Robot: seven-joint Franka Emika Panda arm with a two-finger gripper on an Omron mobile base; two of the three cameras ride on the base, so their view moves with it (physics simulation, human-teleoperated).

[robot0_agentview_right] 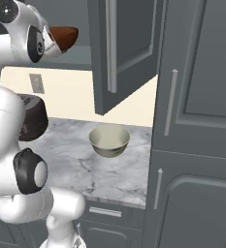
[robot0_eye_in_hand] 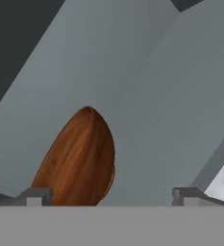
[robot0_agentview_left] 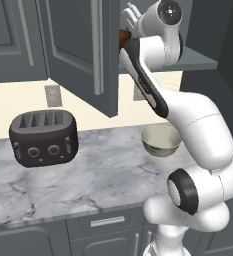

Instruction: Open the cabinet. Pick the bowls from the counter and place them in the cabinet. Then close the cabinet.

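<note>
The cabinet stands open, its door [robot0_agentview_left: 78,45] [robot0_agentview_right: 129,43] swung out over the counter [robot0_agentview_left: 88,175] [robot0_agentview_right: 80,169], and the wooden bowl is at the grey shelf [robot0_agentview_left: 200,61] [robot0_agentview_right: 73,59] inside. My gripper [robot0_eye_in_hand: 111,194] is raised to shelf height, open, fingertips wide apart. The reddish-brown wooden bowl [robot0_eye_in_hand: 80,158] [robot0_agentview_right: 65,36] [robot0_agentview_left: 123,37] is tipped on edge between them, close to the left fingertip [robot0_eye_in_hand: 36,195], at the shelf. Whether it touches the shelf cannot be told. The pale cream-green bowl [robot0_agentview_left: 160,140] [robot0_agentview_right: 109,140] sits upright on the marble below the open door.
A dark four-slot toaster [robot0_agentview_left: 43,137] [robot0_agentview_right: 32,121] stands on the counter's left part. A tall grey cabinet [robot0_agentview_right: 197,121] bounds the counter on the right. A drawer front [robot0_agentview_left: 105,221] lies under the counter edge. A wall outlet [robot0_agentview_left: 53,95] is behind the toaster.
</note>
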